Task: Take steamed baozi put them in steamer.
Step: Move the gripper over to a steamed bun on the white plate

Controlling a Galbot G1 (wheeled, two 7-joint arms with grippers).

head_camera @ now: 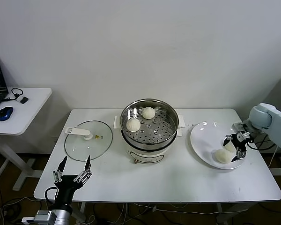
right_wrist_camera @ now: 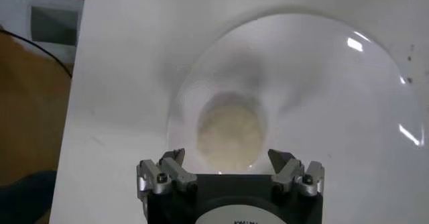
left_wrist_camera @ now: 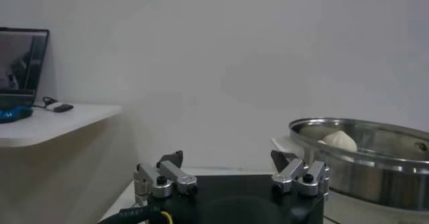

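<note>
Two steamed baozi [head_camera: 148,113] sit in the steamer [head_camera: 171,117]; two remain on the right plate [head_camera: 201,138]. Right gripper [head_camera: 235,146], fingers spread, hovers directly above them; left gripper [head_camera: 74,171] parked near-left, released.

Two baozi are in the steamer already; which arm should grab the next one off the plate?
Right. The right gripper hangs open over the white plate, directly above a baozi. The left gripper sits open at the table's front left edge, near the glass lid, far from the plate.

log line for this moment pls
right gripper: open above baozi on plate | steamer: two baozi inside | left gripper: open, idle at table's front-left
</note>
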